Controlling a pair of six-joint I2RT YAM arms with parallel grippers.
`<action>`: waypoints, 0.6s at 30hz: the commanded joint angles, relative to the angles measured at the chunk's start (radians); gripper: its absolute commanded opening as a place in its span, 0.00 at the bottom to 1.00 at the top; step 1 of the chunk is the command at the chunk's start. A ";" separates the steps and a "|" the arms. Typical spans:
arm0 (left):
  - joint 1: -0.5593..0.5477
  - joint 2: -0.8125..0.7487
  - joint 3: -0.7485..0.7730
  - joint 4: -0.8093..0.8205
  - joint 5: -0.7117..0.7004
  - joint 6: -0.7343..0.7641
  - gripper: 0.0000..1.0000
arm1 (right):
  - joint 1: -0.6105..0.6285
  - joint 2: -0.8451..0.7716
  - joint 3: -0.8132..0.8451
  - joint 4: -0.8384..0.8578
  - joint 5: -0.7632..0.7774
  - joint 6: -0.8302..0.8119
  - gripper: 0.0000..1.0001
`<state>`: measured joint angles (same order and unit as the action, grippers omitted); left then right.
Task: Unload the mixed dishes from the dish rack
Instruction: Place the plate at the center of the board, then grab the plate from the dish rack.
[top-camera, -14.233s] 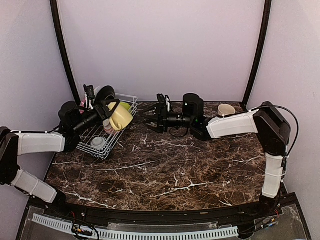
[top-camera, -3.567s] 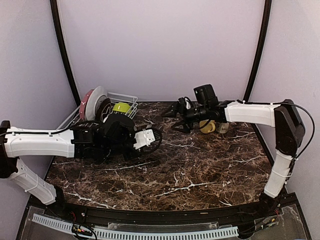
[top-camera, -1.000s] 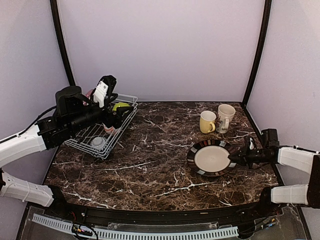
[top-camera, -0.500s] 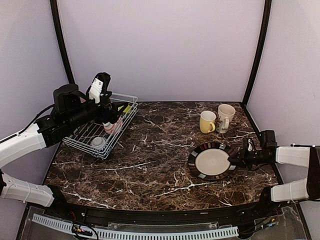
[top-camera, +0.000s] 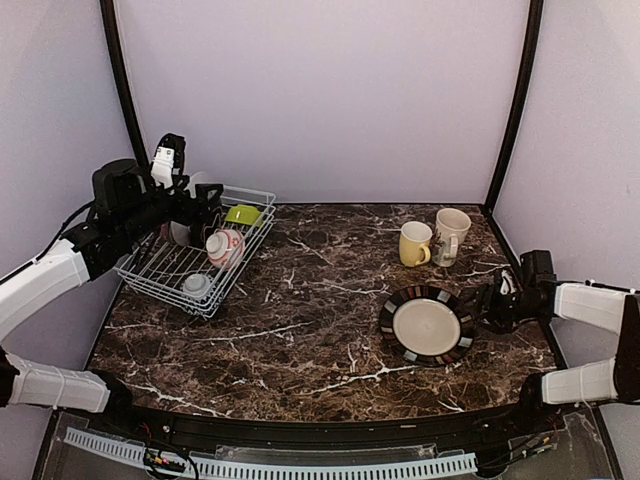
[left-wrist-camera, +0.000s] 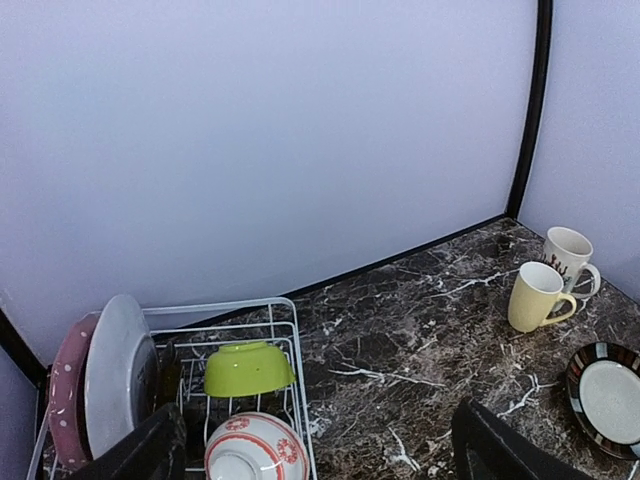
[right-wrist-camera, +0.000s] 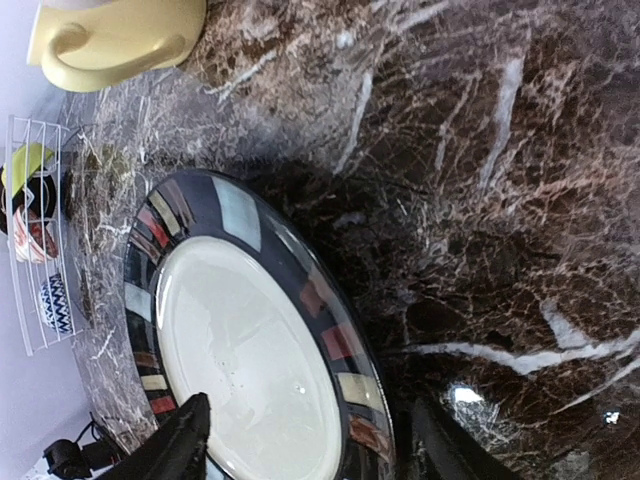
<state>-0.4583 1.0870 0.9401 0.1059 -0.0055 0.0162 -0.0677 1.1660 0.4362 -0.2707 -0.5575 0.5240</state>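
Right hand (top-camera: 484, 304) sits low, spread, beside black plate (top-camera: 427, 325).

black-rimmed cream plate (top-camera: 427, 325), yellow mug (top-camera: 413, 244), lime-green bowl (left-wrist-camera: 248, 368)

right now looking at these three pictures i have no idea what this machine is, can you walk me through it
These are two robot arms bolted at the near edge of a marble table, each ending in a two-finger gripper. The wide picture comes from a fixed camera above and behind them; the other two come from cameras on the wrists. On the left stands a white wire dish rack holding a lime-green bowl, a red-and-white bowl and plates standing on edge. Out on the table are a yellow mug, a cream mug and a dark-rimmed plate lying flat. The left gripper hovers open above the rack, empty. The right gripper is open at the plate's edge, holding nothing.
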 joint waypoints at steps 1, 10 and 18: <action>0.144 0.044 0.047 -0.035 0.080 -0.107 0.91 | -0.004 -0.064 0.077 -0.084 0.077 -0.020 0.71; 0.457 0.295 0.199 -0.117 0.416 -0.274 0.77 | -0.004 -0.160 0.188 -0.183 0.069 -0.056 0.79; 0.504 0.577 0.520 -0.396 0.397 -0.264 0.72 | 0.009 -0.236 0.218 -0.210 0.005 -0.126 0.89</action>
<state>0.0441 1.5867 1.3457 -0.1322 0.3534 -0.2287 -0.0654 0.9836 0.6270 -0.4446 -0.5304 0.4503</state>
